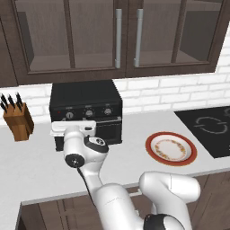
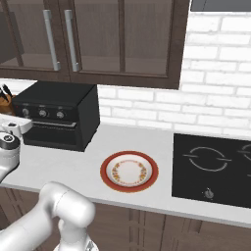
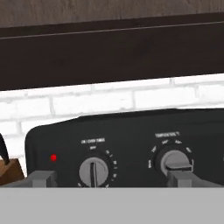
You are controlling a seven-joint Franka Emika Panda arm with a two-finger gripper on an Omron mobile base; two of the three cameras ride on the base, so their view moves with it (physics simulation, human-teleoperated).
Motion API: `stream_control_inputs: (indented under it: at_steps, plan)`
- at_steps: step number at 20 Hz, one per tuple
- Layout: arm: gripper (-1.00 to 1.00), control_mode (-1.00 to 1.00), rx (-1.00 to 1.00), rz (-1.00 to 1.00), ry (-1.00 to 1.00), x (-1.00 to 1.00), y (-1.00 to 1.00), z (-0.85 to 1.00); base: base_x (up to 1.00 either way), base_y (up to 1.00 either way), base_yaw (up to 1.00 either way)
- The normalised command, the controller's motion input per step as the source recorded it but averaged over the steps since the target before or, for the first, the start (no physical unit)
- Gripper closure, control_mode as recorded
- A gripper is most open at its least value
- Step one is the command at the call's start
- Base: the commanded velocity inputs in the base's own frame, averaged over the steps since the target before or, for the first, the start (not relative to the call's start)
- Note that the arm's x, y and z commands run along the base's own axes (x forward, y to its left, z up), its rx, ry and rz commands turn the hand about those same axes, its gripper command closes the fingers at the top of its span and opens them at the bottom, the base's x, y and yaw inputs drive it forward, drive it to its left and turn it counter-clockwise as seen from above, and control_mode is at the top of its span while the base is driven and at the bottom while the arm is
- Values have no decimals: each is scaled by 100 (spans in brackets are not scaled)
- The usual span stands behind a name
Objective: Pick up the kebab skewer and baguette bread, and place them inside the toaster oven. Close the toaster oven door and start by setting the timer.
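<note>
The black toaster oven (image 1: 85,96) (image 2: 59,100) stands at the back of the counter with its door (image 1: 110,130) (image 2: 51,135) up against the front. My gripper (image 3: 111,178) is open right before the knob panel, and its fingertips (image 3: 41,178) stand wide apart on either side of the leftmost knob (image 3: 94,171). A second knob (image 3: 175,161) sits above the right fingertip. A red light (image 3: 53,157) glows left of the knobs. My white hand (image 1: 72,128) (image 2: 14,126) covers the oven's left front. The kebab skewer and the baguette bread are out of view.
A wooden knife block (image 1: 18,119) (image 3: 6,168) stands left of the oven. To the oven's right lie a bare red-rimmed plate (image 1: 170,148) (image 2: 129,171) and a black cooktop (image 1: 209,128) (image 2: 211,166). Dark cabinets (image 1: 117,36) hang low overhead.
</note>
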Motion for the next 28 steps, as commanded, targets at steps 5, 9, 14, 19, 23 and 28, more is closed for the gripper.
stream_control_inputs:
  at_steps: [5,9,14,19,23,28]
  plan:
    - [-100,-100,0,0,0,24,0,0,0,0,0]
    - [-100,-100,0,0,0,16,0,-1,0,0,0]
    - [-100,-100,0,0,0,9,6,-7,0,0,0]
    - [-100,-100,0,0,0,11,25,-12,0,0,0]
    - [-100,-100,0,0,0,12,21,-2,0,0,0]
    - [-100,-100,0,0,0,4,1,0,0,0,0]
